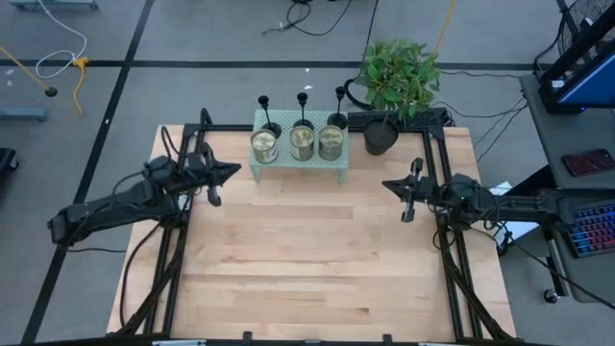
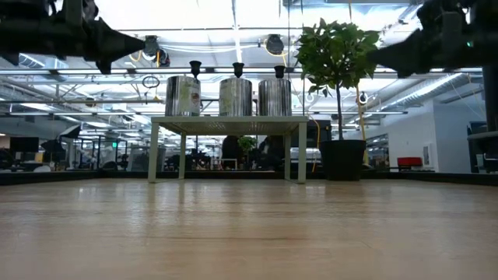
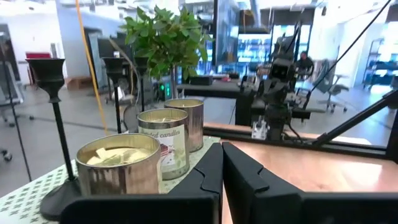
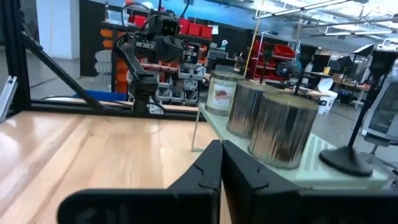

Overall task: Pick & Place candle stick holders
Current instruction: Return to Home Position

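All three candle stick holders [image 1: 303, 108] stand on the shelf [image 1: 288, 166] at the worktop's far edge, behind the tins [image 1: 302, 142]. Left claw [image 1: 233, 171] and right claw [image 1: 386, 183] hang clenched and empty toward opposite side edges, apparently nothing left to carry.

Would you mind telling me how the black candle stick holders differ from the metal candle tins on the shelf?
The candle stick holders are matte black with thin stems; the candle tins are shiny, wide cylinders. The holders stand at the back of the pale green shelf, the tins in front of them. The holders' cups rise above the tins' tops. Both come in threes, upright on that shelf.
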`<state>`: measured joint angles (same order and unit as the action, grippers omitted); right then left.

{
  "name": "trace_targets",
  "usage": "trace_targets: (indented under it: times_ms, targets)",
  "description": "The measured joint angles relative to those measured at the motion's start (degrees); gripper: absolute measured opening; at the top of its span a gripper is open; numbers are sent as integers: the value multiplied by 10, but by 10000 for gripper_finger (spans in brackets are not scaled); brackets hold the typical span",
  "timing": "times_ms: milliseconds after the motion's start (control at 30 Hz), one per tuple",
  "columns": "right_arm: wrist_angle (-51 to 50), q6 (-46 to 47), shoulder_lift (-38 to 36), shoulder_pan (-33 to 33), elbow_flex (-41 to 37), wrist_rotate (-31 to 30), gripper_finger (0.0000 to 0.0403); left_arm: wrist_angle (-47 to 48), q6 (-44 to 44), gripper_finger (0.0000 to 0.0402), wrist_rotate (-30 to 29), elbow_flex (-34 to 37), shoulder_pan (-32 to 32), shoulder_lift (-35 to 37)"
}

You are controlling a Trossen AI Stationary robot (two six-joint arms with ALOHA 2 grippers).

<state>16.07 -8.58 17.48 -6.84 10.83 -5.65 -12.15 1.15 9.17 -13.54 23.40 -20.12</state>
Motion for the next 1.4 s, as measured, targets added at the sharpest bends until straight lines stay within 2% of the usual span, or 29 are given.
trace_targets:
  times_ms: [100, 333, 467, 633, 900, 1033, 1167, 1400]
  targets:
    - [0, 17, -32, 0, -26, 0, 1, -48, 1, 4, 0, 31, -3, 0]
    - [-1, 22, -81, 0, -61, 0, 0, -56, 1, 15, 0, 54, -4, 0]
    - [1, 45, -94, 0, -78, 0, 0, -79, 8, 4, 0, 80, -4, 0]
    - [0, 59, -94, 0, -82, -1, 0, -152, 24, 17, -1, 127, -4, 0]
    - [-1, 67, -93, 0, -83, -2, 0, -123, 38, 5, 3, 127, -4, -5]
    - [-1, 64, -93, 0, -84, -2, 0, -108, 78, 24, 3, 127, -4, -5]
    - [-1, 64, -93, 0, -84, -2, 0, -104, 81, 39, 3, 127, -4, -5]
    - [-1, 64, -93, 0, -84, -2, 0, -104, 80, 42, 3, 127, -4, -5]
